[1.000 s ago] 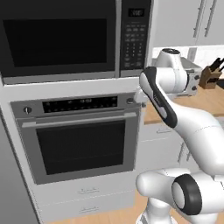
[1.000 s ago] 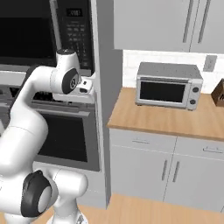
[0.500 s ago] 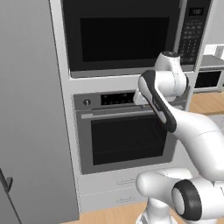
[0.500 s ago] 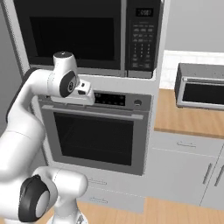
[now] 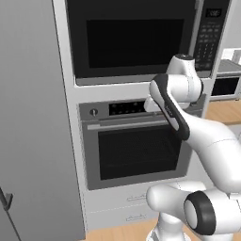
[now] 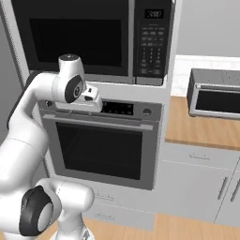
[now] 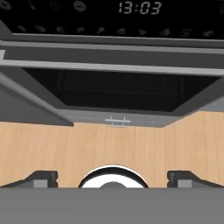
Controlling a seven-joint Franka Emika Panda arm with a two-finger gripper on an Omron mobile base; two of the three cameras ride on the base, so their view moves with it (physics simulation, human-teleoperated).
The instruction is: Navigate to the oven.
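Built-in stainless wall oven (image 5: 136, 143) set in a tall grey cabinet column, directly ahead of the base and close; dark glass door shut, long bar handle (image 5: 127, 124) across its top edge, black control strip with a round knob (image 5: 93, 112) at its left end. Same oven (image 6: 105, 143) seen from the right, knob (image 6: 147, 112) at the strip's right end. Microwave (image 5: 141, 37) with button keypad stacked just above. Wooden counter (image 6: 201, 129) to the right, carrying a silver toaster oven (image 6: 215, 96). Gripper (image 7: 112, 177) raised before the control strip, pointing down along the door; fingertips (image 7: 41, 177) spread wide apart, nothing between them. Clock readout 13:03 (image 7: 139, 7) at the top of the hand view, wood floor (image 7: 52, 146) below the door.
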